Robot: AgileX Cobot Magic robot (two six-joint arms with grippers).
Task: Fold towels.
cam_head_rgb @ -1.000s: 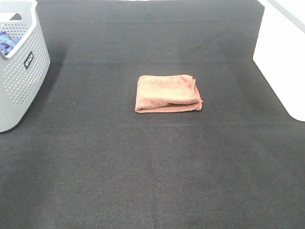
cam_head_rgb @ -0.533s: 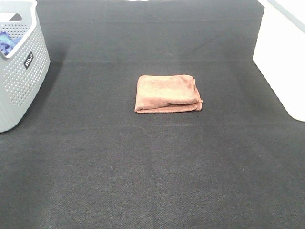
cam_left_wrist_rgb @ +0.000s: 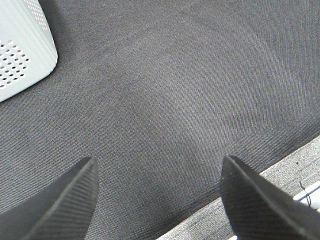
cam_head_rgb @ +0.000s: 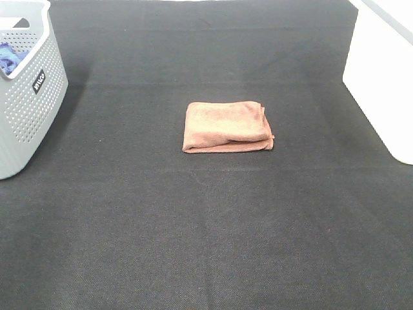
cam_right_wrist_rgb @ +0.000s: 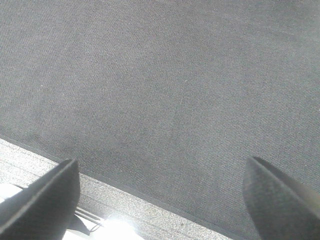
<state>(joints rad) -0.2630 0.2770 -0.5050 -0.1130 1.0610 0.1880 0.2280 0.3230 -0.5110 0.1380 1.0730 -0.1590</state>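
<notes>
The left hand [cam_left_wrist_rgb: 157,192] is part open and the right hand [cam_right_wrist_rgb: 160,192] is open, and both hold nothing above the desk [cam_head_rgb: 193,226], while the folded towel [cam_head_rgb: 227,126] lies at the frame's centre.

Grey perforated basket [cam_head_rgb: 29,97], blue cloth [cam_head_rgb: 10,57], possibly white bin [cam_head_rgb: 381,77]

Nothing differs between the earlier exterior views and this one; the folded towel [cam_head_rgb: 227,126] lies at the same spot in the middle of the desk, in the same shape; no arm enters the high view; the earlier pictures give no wrist views to compare.
</notes>
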